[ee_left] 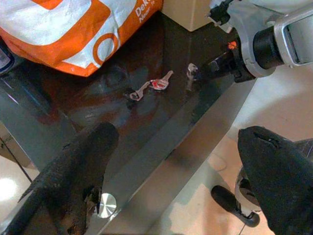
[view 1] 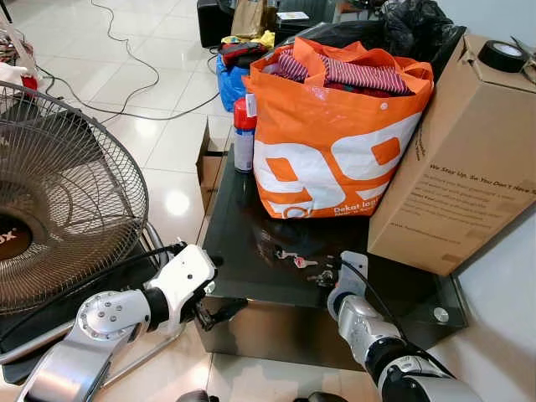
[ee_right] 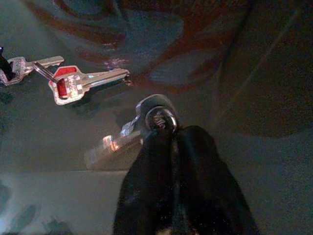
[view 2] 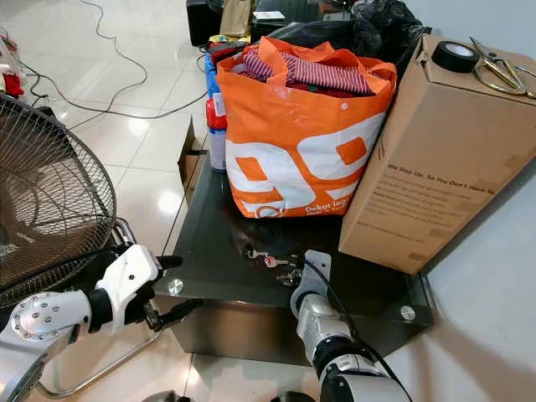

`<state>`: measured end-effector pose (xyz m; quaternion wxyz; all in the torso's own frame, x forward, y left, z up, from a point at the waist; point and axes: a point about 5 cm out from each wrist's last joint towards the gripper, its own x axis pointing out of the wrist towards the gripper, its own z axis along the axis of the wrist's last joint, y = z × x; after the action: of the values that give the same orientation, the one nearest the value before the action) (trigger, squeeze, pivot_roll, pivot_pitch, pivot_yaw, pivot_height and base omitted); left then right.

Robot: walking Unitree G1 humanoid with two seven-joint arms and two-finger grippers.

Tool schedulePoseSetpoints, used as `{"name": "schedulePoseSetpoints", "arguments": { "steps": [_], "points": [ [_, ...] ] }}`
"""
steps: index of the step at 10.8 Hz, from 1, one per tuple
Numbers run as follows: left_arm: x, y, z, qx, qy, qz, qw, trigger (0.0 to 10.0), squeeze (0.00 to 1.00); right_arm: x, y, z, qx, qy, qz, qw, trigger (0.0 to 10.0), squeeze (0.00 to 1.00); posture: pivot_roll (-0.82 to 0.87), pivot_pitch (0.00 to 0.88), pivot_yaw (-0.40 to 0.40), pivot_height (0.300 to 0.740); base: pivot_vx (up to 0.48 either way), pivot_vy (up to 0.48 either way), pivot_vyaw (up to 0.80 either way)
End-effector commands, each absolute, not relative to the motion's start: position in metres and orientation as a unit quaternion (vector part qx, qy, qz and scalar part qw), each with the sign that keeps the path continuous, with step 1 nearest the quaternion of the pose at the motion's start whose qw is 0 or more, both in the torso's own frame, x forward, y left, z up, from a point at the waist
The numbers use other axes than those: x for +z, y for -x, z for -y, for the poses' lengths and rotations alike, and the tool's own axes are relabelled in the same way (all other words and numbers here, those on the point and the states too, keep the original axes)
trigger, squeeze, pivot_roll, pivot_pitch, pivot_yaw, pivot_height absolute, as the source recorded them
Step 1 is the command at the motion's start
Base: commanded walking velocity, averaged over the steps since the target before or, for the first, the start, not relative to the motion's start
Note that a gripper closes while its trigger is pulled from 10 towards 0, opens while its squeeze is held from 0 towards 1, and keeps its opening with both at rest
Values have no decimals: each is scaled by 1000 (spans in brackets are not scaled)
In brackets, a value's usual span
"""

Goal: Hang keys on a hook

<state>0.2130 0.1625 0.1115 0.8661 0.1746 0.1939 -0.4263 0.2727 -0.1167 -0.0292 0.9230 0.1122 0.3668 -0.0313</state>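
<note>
A small bunch of keys (view 1: 300,261), one with a red head (ee_right: 73,84), lies on the dark glass table (view 1: 251,209) in front of the orange bag. A separate silver key (ee_right: 155,113) hangs from my right gripper just beside the bunch. My right gripper (ee_right: 168,134) is just above the table near its front edge, fingers pressed together on that silver key's head; the same gripper (view 1: 325,275) is seen from above in the left eye view. My left gripper (view 1: 205,280) hovers open at the table's front left corner, its fingers (ee_left: 73,166) wide apart and holding nothing.
An orange shopping bag (view 1: 327,142) full of clothes and a tall cardboard box (view 1: 456,159) with a tape roll on top stand at the back of the table. A spray can (view 1: 244,134) stands left of the bag. A large fan (view 1: 59,193) is at floor level on the left.
</note>
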Motion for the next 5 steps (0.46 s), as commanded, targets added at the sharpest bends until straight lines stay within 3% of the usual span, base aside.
{"name": "schedulePoseSetpoints", "arguments": {
  "steps": [1,5],
  "points": [
    [115,-211,-160,-433,-178,-190,863,10000,0,-31,-271,119,-38,-117,-368,922,0,0,4,58,-49,740,0,0,0],
    [114,-211,-159,-430,-176,-187,865,10000,0,-30,-272,120,-32,-112,-364,924,0,0,4,34,-60,740,0,0,0]
  ]
}}
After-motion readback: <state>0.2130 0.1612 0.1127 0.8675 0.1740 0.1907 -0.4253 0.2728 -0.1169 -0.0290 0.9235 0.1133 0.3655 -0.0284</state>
